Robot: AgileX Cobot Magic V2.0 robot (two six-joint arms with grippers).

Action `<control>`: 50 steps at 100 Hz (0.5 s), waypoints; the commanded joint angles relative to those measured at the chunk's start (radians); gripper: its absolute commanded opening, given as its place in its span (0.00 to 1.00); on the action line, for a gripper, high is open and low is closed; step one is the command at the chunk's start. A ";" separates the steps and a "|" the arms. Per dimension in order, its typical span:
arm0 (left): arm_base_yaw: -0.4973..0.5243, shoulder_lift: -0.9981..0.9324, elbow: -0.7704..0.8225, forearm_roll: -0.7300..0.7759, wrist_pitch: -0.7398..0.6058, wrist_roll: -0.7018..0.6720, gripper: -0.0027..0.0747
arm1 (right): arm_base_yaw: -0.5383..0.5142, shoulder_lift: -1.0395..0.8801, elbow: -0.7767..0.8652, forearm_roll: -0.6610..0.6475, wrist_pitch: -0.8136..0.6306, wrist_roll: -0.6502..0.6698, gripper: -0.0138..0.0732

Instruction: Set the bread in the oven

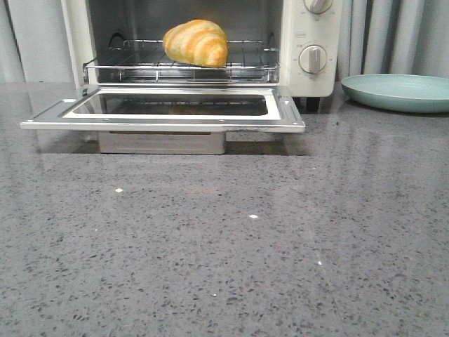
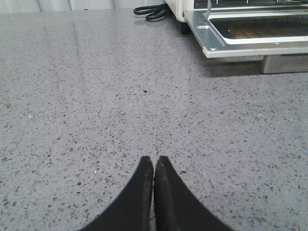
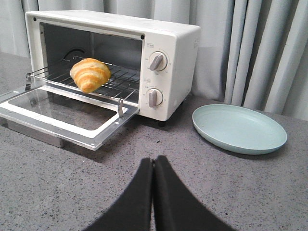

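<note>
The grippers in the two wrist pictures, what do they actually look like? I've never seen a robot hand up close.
Little shows. Both the left gripper and the right gripper are two plain matte black fingers, broad at the base and tapering in a curve to narrow tips. No markings, cables or padding are visible on them. The arms behind are out of view, and the front view shows neither.

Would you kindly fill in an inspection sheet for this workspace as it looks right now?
Surface: grey speckled countertop, no spills seen.
Job's things: bread lies on the wire rack inside the oven; oven door is down and open.
Clutter: teal plate beside the oven, nothing on it.
Grippers: left gripper and right gripper both shut, holding nothing, above the countertop.
Cables: black cord coiled near the oven.
Surroundings: grey curtains behind.
</note>
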 commanded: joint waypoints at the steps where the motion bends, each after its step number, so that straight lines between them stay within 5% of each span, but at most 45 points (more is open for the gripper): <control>1: 0.005 -0.027 0.022 -0.013 -0.066 -0.012 0.01 | -0.007 0.023 -0.023 -0.026 -0.071 0.004 0.10; 50: 0.005 -0.027 0.022 -0.013 -0.066 -0.012 0.01 | -0.007 0.023 -0.017 -0.026 -0.071 0.004 0.10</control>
